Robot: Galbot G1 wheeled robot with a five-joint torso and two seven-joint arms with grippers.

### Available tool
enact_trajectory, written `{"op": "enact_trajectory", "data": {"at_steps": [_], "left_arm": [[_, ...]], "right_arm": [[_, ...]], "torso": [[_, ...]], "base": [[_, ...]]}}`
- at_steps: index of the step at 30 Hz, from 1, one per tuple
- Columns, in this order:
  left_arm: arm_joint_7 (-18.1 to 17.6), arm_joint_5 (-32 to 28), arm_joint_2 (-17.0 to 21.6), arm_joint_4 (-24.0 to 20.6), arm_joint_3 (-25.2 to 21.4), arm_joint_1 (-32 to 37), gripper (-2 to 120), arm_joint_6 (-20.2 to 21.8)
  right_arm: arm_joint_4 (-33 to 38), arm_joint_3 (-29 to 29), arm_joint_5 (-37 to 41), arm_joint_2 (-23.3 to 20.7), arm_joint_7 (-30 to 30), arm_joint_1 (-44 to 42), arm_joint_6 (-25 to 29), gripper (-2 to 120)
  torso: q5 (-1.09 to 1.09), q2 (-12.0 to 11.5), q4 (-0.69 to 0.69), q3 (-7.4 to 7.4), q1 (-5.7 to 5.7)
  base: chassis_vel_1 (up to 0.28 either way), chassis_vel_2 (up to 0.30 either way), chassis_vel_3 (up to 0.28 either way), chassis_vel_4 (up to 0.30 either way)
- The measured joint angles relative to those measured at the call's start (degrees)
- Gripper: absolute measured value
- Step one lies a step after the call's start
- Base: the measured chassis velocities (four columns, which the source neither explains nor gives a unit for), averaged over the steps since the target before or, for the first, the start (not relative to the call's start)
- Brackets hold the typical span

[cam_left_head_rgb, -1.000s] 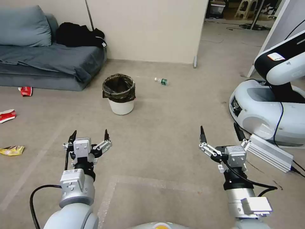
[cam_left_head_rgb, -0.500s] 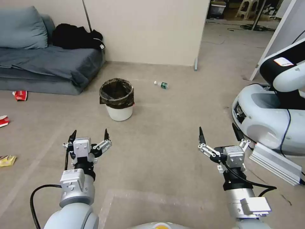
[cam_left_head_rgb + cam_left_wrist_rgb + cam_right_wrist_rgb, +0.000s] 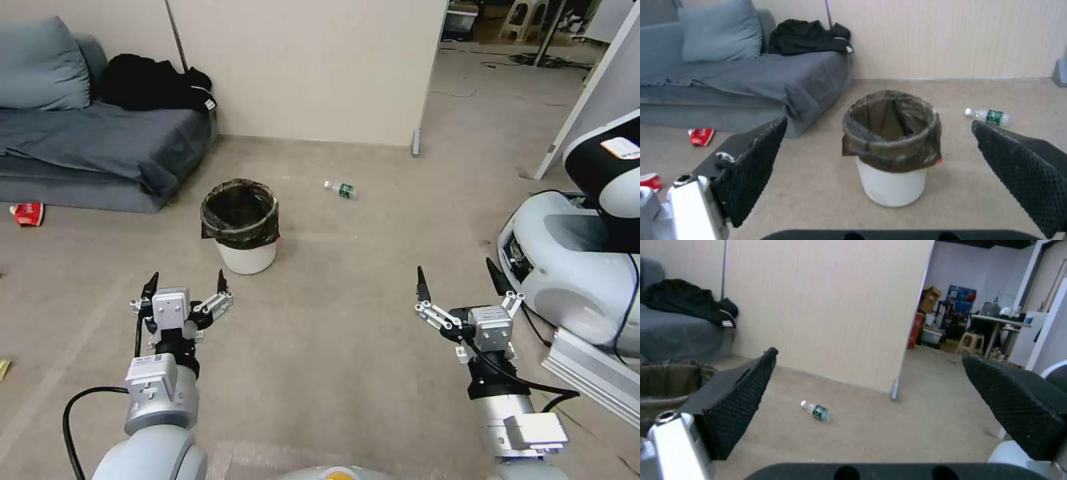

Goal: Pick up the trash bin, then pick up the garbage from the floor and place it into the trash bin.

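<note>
Trash bin (image 3: 239,225) upright on floor, bottle (image 3: 340,189) beside, sofa (image 3: 100,150) behind, both end effectors (image 3: 185,291) (image 3: 460,288) spread wide, empty.

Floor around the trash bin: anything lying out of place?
Yes. A clear plastic bottle lies on its side beyond the upright trash bin, and a red-and-white carton lies by the sofa. Both grippers, left and right, are open and empty.

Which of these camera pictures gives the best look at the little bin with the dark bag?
The left wrist view: the trash bin stands whole and close, framed between the open left gripper, its bag-lined inside visible. The head view shows the bin whole but farther off. The right wrist view catches just part of its rim.
</note>
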Motion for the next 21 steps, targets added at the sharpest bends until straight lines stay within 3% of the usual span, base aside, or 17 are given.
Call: {"op": "enact_trajectory", "data": {"at_steps": [21], "left_arm": [[0.01,0.05,-0.06,0.01,0.04,-0.05,100,0.06]], "right_arm": [[-0.28,0.03,-0.27,-0.01,-0.37,0.06,0.01,100]], "torso": [[0.01,0.00,0.00,0.00,0.00]], "base": [[-0.161,0.152,0.153,-0.153]]}}
